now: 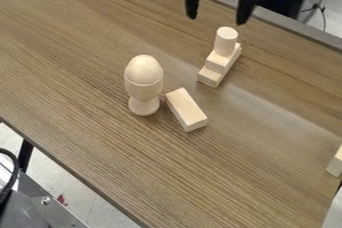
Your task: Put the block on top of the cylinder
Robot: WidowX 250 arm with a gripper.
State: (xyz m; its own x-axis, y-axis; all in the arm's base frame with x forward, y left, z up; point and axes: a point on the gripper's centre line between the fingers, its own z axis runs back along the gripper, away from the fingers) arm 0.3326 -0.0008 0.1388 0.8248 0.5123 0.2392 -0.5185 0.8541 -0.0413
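"Where's the loose rectangular wooden block [186,108]?"

"Lying flat around the middle of the table [80,72], just beside the wooden egg cup [144,93]. It slants, with one end by the cup and the other toward the lower-right edge."

"And the cylinder [225,43]?"

"Upright on top of a short wooden block [217,62], and that rests on a longer wooden block [210,77]. The stack is nearer the table's upper-right edge than the loose one is."

"What's the claw doing?"

"The black gripper [217,20] hangs near that upper-right edge, roughly above the stack. It's released: two fingers pointing down, spread well apart."

"Is the egg cup holding something?"

"A smooth wooden egg [143,69], sitting in its bowl. The cup stands upright on its round foot."

"Anything else out there?"

"One more wooden block [336,163], partly cut off by the view, near the table's lower-right edge. Past the lower-left edge, a black table leg [25,155] shows above the floor."
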